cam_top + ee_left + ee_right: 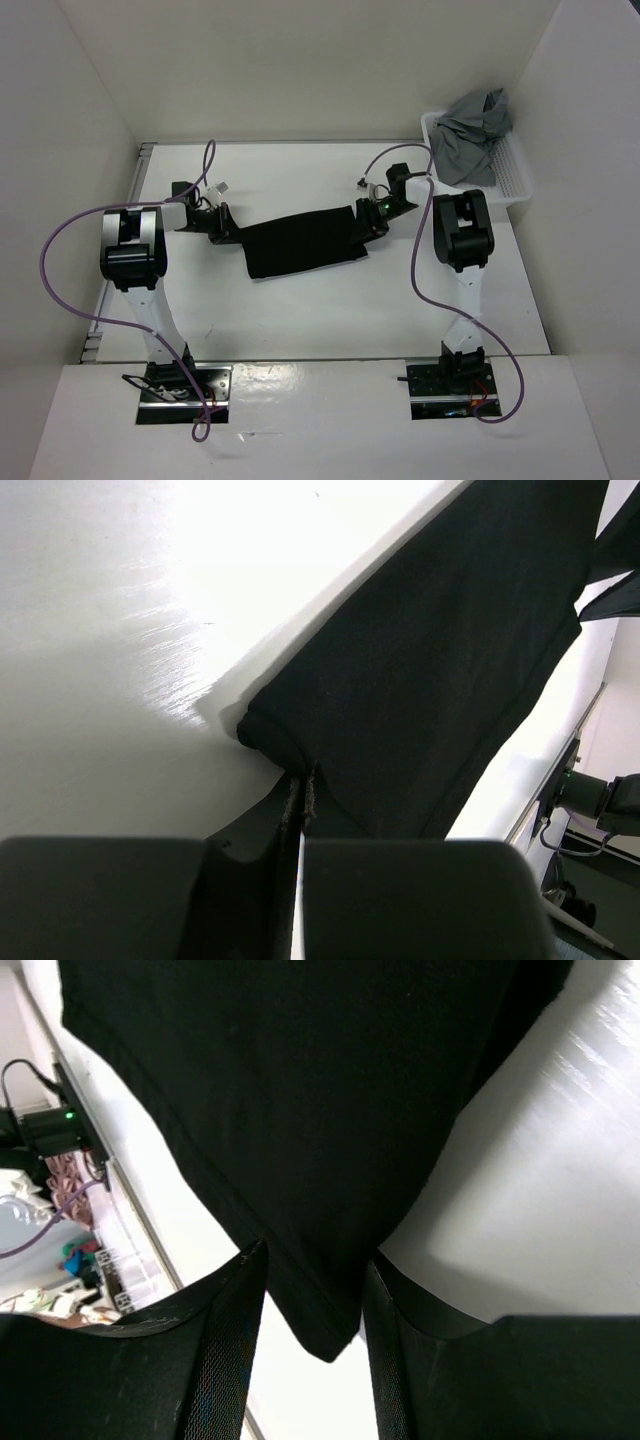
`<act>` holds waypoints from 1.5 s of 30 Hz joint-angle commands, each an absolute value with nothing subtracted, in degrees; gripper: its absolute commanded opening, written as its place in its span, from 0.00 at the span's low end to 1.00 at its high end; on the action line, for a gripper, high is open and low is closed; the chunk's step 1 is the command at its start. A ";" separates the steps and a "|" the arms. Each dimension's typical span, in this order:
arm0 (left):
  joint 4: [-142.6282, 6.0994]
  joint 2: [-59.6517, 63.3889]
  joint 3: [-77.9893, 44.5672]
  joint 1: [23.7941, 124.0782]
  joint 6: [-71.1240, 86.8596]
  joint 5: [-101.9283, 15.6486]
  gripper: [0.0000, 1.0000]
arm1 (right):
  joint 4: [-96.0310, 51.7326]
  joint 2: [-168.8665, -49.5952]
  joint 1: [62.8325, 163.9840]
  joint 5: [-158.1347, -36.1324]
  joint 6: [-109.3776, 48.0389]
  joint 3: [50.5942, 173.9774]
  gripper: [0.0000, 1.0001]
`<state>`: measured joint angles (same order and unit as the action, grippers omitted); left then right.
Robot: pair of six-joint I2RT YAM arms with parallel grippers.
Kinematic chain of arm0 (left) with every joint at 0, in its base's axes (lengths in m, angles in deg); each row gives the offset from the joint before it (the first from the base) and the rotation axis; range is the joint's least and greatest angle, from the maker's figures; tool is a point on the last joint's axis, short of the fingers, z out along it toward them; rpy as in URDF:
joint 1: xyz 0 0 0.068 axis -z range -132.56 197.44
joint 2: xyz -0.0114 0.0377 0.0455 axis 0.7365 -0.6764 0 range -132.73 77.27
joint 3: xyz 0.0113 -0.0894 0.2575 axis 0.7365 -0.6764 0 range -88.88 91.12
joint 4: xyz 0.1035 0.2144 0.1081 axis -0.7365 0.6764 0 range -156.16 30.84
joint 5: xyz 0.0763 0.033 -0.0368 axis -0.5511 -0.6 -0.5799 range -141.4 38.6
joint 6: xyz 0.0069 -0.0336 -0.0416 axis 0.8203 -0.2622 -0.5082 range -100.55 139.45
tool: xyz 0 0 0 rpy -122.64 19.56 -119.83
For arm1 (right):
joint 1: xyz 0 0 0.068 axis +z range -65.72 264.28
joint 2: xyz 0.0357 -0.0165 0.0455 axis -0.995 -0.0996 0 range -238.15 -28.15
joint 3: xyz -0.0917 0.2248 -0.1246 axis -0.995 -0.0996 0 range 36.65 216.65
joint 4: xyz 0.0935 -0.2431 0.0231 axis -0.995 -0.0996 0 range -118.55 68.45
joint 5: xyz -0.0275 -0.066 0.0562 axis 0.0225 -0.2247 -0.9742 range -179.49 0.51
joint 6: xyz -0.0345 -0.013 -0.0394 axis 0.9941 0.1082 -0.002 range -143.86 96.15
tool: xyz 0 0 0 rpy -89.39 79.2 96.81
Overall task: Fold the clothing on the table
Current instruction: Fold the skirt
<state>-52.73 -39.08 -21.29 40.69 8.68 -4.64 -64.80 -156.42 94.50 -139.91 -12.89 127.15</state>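
While both arms reach out over the table (pixel 300 320), the clothing (pixel 305 245) lies stretched between the two sets of jaws as a long black band, nearly straight at its middle.

Left gripper (pixel 222 222): in its wrist view the left gripper (pixel 302 785) has its jaws pressed together on a small bunched fold of the clothing (pixel 430 660). From that pinch the fabric spreads away ahead of the jaws and to their right. White table (pixel 120 630) shows bare ahead and to their left.

Right gripper (pixel 375 215): in its wrist view the right gripper (pixel 312 1310) has its jaws spread partway. A corner of the clothing (pixel 330 1110) sits in the gap, its edges meeting both fingers (pixel 235 1340). The corner's tip hangs between the jaws and the rest of the cloth fans out ahead of them. No squeeze on the cloth is evident. Table (pixel 540 1190) shows to the right of the jaws.

Well behind the right gripper's jaws, at the table's far corner, stands a white basket (pixel 512 180) holding a crumpled grey garment (pixel 475 135).
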 commanded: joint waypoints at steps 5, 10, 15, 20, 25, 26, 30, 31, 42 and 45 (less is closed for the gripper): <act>-51.57 -40.06 -22.87 40.76 9.96 -6.93 0.00 | -64.53 -161.39 94.39 -137.56 -11.20 127.62 0.48; -51.57 -40.06 -22.87 40.76 9.96 -6.40 0.00 | -64.53 -162.97 94.39 -138.10 -10.67 128.75 0.48; -51.57 -40.06 -22.87 40.76 10.48 -6.40 0.00 | -64.53 -163.50 94.39 -138.10 -10.67 128.76 0.47; -51.57 -40.06 -22.87 40.76 10.48 -6.40 0.00 | -64.01 -163.50 94.39 -138.10 -10.67 128.76 0.44; -51.57 -40.06 -22.87 40.76 10.48 -6.40 0.00 | -64.00 -163.50 94.92 -138.10 -10.67 128.76 0.43; -51.57 -40.06 -22.87 40.76 10.48 -6.40 0.00 | -64.00 -164.02 95.44 -138.10 -10.67 128.76 0.41; -51.57 -40.06 -22.87 40.76 10.48 -5.87 0.00 | -64.00 -164.55 95.97 -138.10 -10.67 129.28 0.37; -51.57 -40.06 -22.87 40.76 10.48 -5.87 0.00 | -64.00 -164.56 96.49 -138.10 -10.67 129.29 0.37; -51.57 -40.06 -22.87 40.76 10.48 -5.87 0.00 | -64.53 -163.34 97.64 -133.89 -11.89 130.43 0.00; -51.57 -40.06 -22.87 40.76 10.48 -5.87 0.00 | -64.53 -161.31 97.64 -130.02 -12.51 130.43 0.00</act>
<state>-52.86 -39.08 -21.40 40.67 8.73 -4.16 -66.28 -161.62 96.90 -143.36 -14.36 130.41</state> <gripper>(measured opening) 0.009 0.028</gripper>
